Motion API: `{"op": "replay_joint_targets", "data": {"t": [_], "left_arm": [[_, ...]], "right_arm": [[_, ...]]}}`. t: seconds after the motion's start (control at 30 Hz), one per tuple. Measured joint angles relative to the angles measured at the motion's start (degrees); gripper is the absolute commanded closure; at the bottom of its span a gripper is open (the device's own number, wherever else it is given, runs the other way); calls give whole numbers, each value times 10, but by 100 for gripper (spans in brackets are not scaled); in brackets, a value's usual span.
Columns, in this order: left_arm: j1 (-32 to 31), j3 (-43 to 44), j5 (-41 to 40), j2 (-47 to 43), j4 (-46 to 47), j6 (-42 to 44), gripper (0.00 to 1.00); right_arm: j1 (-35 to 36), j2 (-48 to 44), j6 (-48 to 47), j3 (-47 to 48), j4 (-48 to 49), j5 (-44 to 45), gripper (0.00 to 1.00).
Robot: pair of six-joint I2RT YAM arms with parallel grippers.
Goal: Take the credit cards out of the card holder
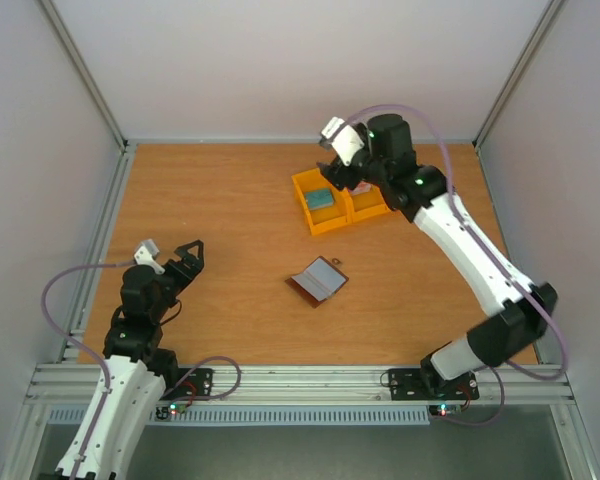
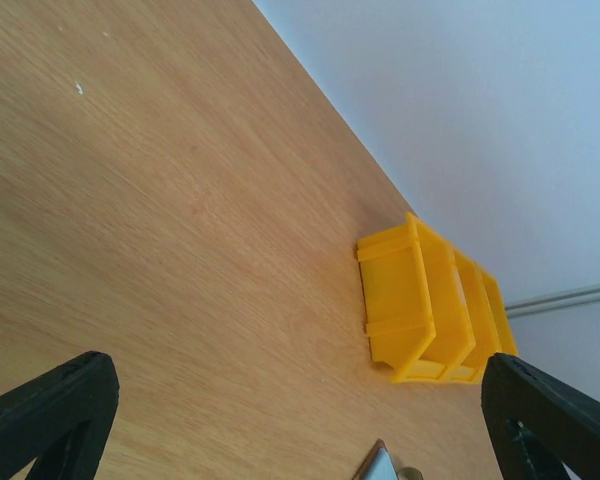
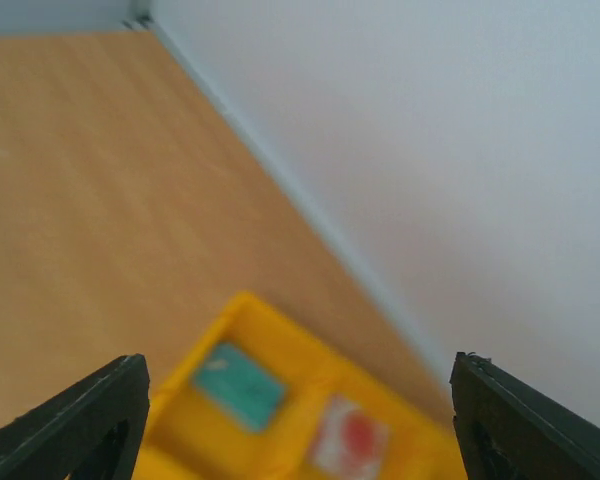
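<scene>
1. Right claw (image 3: 298,365): fingers spread wide, nothing between them. It is directly above the yellow bin (image 1: 325,222) at the far side of the tabletop (image 1: 220,200). I read this as a quick move high above the bin, where the spread fingers have no part to drop into a compartment.

2. Pale card (image 3: 348,438): it has a red round spot and lies flat inside one bin compartment, below the right claw. A teal rectangle (image 3: 238,385) lies in the neighbouring compartment. The wrist view is blurred, so I cannot confirm any print on either item.

3. Card holder (image 1: 318,281): it lies open near the middle of the tabletop with the grey-blue lining facing up, well apart from the bin. Lying open, its pockets are exposed to a reach from above. A dark red strip shows along its near-left edge. I cannot tell whether that strip is a remaining card or the leather cover.

4. Left claw (image 2: 298,362): fingers fully apart and empty, held above bare wood at the near-left of the tabletop. It is well apart from the card holder. I judge it to be parked there so the centre stays free for the right arm.

5. Next step, as I judge it: inspect the card holder for remaining cards before sending either arm to it.
</scene>
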Motion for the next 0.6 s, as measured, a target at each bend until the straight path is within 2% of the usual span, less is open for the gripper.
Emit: {"op": "replay_joint_targets", "data": {"t": [0.13,0.27,0.33,0.43,0.5,0.6], "left_arm": [[0,0,19,2,-3,-12,1],[0,0,31,11,-10,-33,1],[0,0,35,20,-12,-49,1],[0,0,51,41,-17,-80,1],[-3,0,67,63,-21,-103,1],[-32,0,82,110,-22,-125,3]], "right_arm": [[12,-70,233,-42,-102,-72,24],[84,-50,377,-89,-205,-63,20],[136,-21,430,-112,-251,-49,22],[188,10,481,-151,-295,-30,34],[196,16,511,-183,-307,-29,38],[193,20,535,-212,-305,-31,39]]}}
